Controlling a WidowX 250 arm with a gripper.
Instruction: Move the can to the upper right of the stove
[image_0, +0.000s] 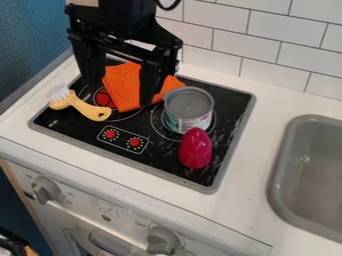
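My gripper (121, 96) hangs over the left back part of the stove, its two black fingers spread wide above the orange cloth. The can (189, 111), grey on top with a white and teal label, stands upright on the right burner ring, to the right of the gripper and apart from it. The black stove top (230, 107) has a grey rim and runs on behind and to the right of the can.
An orange cloth (121, 86) lies at the stove's back left, beside a yellow brush (81, 107). A dark pink, egg-shaped object (195, 149) is just in front of the can. The sink (280, 165) is at the right, and a tiled wall (220, 47) rises behind.
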